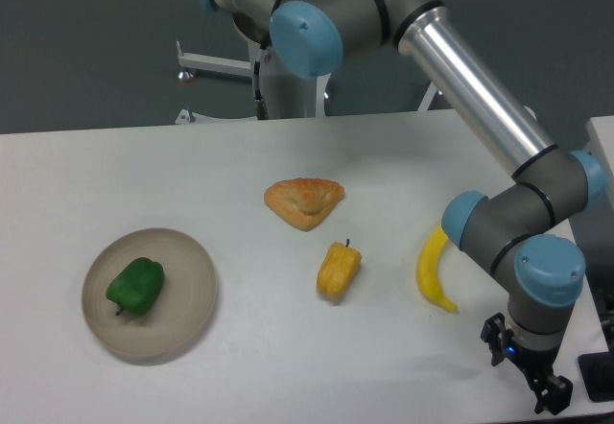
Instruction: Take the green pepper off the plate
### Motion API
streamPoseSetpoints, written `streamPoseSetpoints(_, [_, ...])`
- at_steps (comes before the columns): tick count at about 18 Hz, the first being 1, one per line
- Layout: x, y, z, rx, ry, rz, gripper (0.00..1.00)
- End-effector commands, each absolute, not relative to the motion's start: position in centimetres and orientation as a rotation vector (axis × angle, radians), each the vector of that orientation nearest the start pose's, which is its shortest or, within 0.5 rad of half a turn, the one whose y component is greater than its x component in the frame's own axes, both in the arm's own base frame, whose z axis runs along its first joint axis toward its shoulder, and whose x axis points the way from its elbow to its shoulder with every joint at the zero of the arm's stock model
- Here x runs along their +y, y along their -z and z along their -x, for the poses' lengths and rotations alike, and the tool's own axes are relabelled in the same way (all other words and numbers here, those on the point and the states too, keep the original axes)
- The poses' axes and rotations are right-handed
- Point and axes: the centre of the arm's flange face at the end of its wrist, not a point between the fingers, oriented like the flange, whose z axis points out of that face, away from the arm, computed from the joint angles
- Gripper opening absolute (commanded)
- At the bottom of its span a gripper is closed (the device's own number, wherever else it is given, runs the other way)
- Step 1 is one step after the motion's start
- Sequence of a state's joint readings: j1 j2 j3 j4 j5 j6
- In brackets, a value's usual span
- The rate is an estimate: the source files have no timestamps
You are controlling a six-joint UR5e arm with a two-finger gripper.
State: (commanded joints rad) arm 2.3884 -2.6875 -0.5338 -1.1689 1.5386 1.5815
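A pale grey worktop [288, 136] fills the scene, with a dark wall behind it and the arm reaching in from the back. The pincer [532, 371] hangs low at the near right corner, well apart from everything it is meant to reach; its dark fingers are partly cut off by the frame edge, but it stands open, and nothing appears to be held. Just beside the arm's wrist lies a banana [434, 272]. Further left sits a yellow-orange pepper [338, 270], and beyond it a triangular pastry-like piece [305, 201]. Far across at the near left rests the plate [192, 294], and on its left half lies the green pepper [135, 287], on its side with the stem toward the near edge. The pepper looks light, glossy and probably slippery, with a lobed, rounded body. A hold across its broad middle, fingers set on opposite lobes, seems safest; the stem looks too small to grip.
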Motion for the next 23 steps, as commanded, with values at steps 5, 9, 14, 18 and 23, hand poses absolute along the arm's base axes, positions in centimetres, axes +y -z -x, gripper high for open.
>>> streamPoseSetpoints(5, [71.6,-25.6,54.9,1.106,-0.403,2.757,1.0])
streamPoseSetpoints(9, [71.7,-26.4,52.3,1.067,-0.362,2.779,1.0])
streamPoseSetpoints(14, [71.0,-29.2,47.1,0.843,-0.276,2.838,1.0])
streamPoseSetpoints(18, [70.2,-31.3,40.1,0.634,-0.195,2.901,1.0])
streamPoseSetpoints(23, [69.9,-33.5,31.6,0.314,-0.123,2.949,1.0])
